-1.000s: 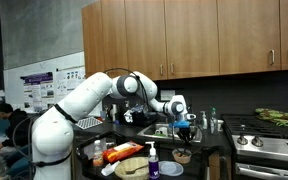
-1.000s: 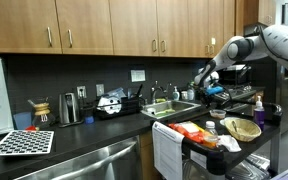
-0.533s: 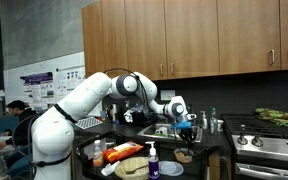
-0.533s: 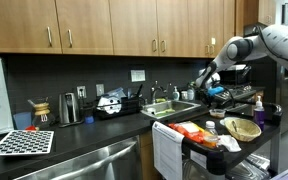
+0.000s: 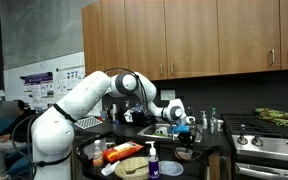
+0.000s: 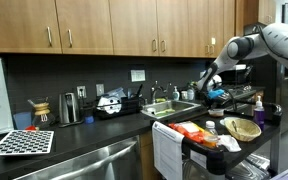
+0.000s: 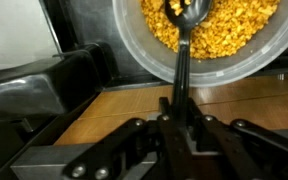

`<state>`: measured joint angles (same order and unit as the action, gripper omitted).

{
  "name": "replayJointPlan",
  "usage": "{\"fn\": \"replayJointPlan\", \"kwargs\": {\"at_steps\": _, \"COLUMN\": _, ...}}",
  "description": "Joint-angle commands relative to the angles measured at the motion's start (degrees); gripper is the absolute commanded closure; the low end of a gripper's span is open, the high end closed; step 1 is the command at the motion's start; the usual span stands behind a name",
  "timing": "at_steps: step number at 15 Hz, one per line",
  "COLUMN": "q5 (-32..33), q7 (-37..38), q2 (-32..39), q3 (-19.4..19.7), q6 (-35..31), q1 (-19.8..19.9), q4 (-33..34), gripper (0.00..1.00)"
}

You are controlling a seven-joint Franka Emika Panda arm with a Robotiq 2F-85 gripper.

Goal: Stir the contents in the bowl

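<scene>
Wrist view: the gripper (image 7: 180,106) is clamped on a dark spoon (image 7: 182,62) whose head is sunk in the yellow contents (image 7: 234,30) of the bowl (image 7: 142,72), directly ahead. Stirring appears to be under way, and further strokes probably remain.

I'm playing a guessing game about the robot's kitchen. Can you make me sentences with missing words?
The gripper holds a spoon that is ____ in colour.
The contents of the bowl are ____ in colour.
The brown surface next to the bowl looks made of ____.
Missing words: black, yellow, wood.
</scene>
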<state>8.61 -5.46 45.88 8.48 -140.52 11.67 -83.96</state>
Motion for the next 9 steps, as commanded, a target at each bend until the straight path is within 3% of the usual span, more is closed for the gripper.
{"fn": "replayJointPlan", "kwargs": {"at_steps": 1, "q5": -1.33, "q7": 1.06, "q2": -4.98, "q3": -0.58, "q6": -2.55, "q1": -0.42, "q4": -7.78, "gripper": 0.95}}
{"fn": "replayJointPlan", "kwargs": {"at_steps": 9, "q5": -4.46, "q7": 0.84, "q2": -11.10, "q3": -0.98, "q6": -6.80, "q1": 0.10, "q4": -18.12, "gripper": 0.95}}
